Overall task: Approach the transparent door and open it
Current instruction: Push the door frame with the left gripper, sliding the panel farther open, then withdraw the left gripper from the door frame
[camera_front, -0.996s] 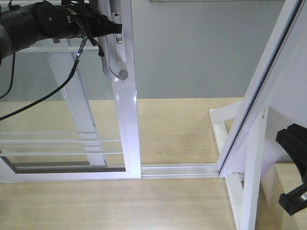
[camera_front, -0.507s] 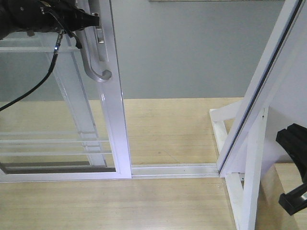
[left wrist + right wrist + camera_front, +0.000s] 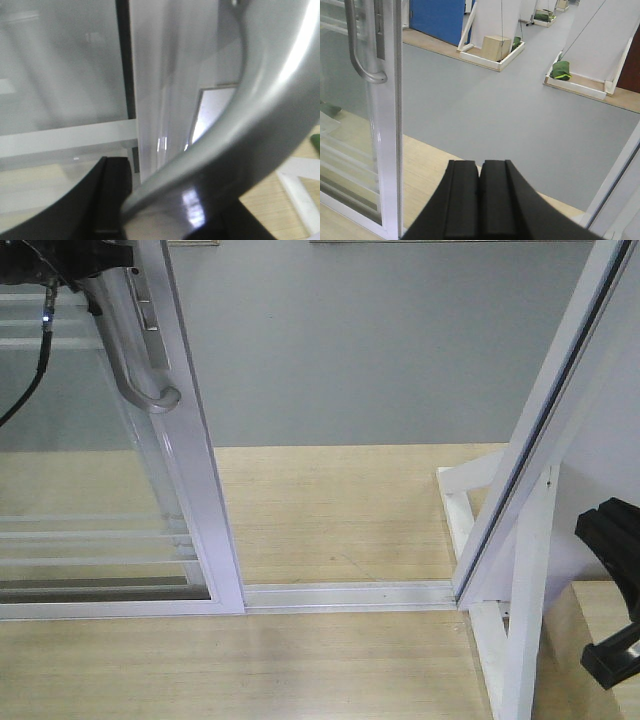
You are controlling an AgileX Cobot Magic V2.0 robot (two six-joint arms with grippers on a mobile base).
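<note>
The transparent door point(image 3: 130, 490), a clear-glass panel in a glossy white frame crossed by thin horizontal white bars, stands at the left of the front-facing view, its leading edge well apart from the slanted white frame point(image 3: 545, 430) at the right, so that a wide gap lies open between them. Through this gap the grey floor point(image 3: 360, 350) shows beyond, and a white floor track point(image 3: 350, 595) runs across the pale wooden floor point(image 3: 330, 510) from the foot of the door to the foot of the slanted frame. The curved pale-grey handle point(image 3: 135, 360) hangs on the door's right stile, its lower end hooking toward the frame. The left gripper point(image 3: 95, 255), black and seen only in part at the top left corner, sits at the upper part of the handle; in the left wrist view the handle point(image 3: 240, 135) fills the picture between dark jaw parts, which suggests a grasp, but whether the jaws are clenched on it cannot be told. The right gripper point(image 3: 480, 195) hangs apart from the door, its two black jaws pressed together with nothing between them. In the right wrist view the door point(image 3: 387, 125) stands at the left, and white-framed platforms point(image 3: 492, 52) lie far off on the grey floor.
</note>
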